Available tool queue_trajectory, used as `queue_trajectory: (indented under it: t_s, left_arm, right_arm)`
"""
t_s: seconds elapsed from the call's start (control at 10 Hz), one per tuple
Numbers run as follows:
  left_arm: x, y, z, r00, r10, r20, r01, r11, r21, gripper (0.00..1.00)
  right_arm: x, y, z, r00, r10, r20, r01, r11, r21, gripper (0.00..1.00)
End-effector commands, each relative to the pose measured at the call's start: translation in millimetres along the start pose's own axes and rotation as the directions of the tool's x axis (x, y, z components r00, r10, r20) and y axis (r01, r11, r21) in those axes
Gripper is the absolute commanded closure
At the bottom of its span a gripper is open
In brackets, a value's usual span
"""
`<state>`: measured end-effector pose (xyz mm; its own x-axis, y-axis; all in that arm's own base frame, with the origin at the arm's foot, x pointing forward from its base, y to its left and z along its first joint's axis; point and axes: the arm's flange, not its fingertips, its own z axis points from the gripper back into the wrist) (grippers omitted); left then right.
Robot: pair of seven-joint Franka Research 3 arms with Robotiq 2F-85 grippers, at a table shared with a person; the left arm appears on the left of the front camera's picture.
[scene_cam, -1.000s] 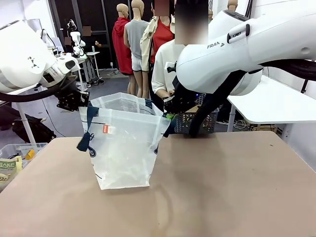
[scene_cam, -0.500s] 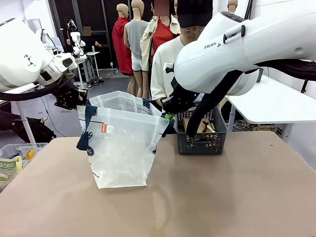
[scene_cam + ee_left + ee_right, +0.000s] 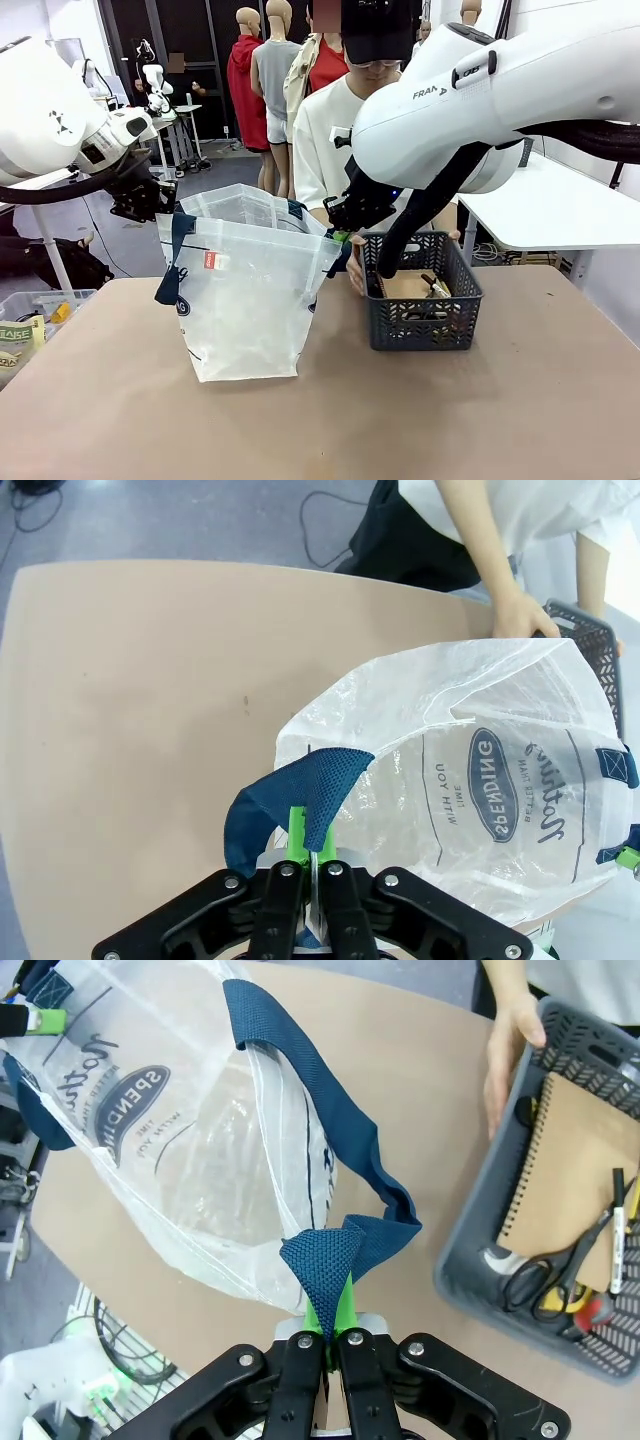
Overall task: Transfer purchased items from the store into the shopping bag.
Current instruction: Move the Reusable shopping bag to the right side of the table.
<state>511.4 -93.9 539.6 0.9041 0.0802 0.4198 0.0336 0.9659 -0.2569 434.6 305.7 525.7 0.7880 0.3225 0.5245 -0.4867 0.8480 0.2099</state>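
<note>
front view has the table with the shopping bag standing left of centre, its mouth stretched wide between the two arms. to do this step well, i'd say both arms want to hold the mouth spread and level. the straps should be taut but not pulled so hard that the bag lifts or tips, so anything dropped in falls clean to the bottom. just right of the bag sits a dark grey basket, with a person's hand on its rim. inside it lie a brown spiral notebook, scissors and the purchased items: a slim black and white pen, with something yellow near the scissors. from the wrist views the bag looks empty to me. the left gripper is pinched fully together on one navy strap, green pads biting the webbing. the right gripper is clamped the same way on the other strap.
</note>
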Motion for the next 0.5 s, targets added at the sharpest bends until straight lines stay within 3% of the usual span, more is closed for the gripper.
queue_trajectory:
  t_s: [0.0, 0.4]
  left_arm:
    - [2.0, 3.4, 1.2, 1.000, 0.005, 0.005, -0.005, 1.000, 0.003, 1.00]
    - [2.0, 3.4, 1.2, 1.000, 0.005, 0.005, -0.005, 1.000, 0.003, 1.00]
  right_arm:
    - [0.0, -0.7, 0.2, 1.000, -0.001, 0.001, 0.001, 1.000, 0.000, 1.00]
    - [0.0, -0.7, 0.2, 1.000, -0.001, 0.001, 0.001, 1.000, 0.000, 1.00]
